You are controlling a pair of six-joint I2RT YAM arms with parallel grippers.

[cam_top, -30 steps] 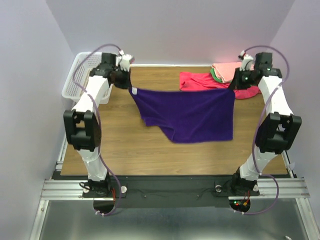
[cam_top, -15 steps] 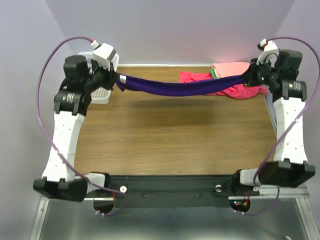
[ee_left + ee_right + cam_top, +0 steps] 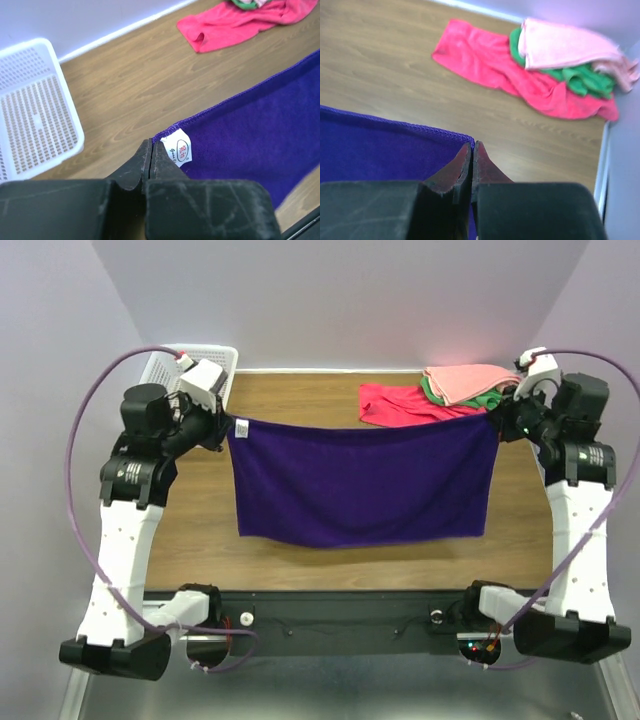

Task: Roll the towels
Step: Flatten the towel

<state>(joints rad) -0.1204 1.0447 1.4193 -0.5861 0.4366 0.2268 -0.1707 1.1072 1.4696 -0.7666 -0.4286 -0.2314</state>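
From the near edge of the bench (image 3: 200,540) at 6 o'clock, the left arm (image 3: 125,530) and right arm (image 3: 585,530) rise at either side. Between them the purple towel (image 3: 360,485) is stretched flat over the middle of the bench, its top edge taut from 9 to 3 o'clock; whether its lower edge touches the wood cannot be told. The left jaws are pressed together on the corner beside the white tag (image 3: 178,149); the right jaws pinch the opposite top corner. Farther back, a white basket (image 3: 165,365) sits at 11 o'clock. At 1 o'clock a red towel (image 3: 400,405) lies crumpled, with a green towel (image 3: 582,80) on its far end and a salmon-pink towel (image 3: 465,380) on top.
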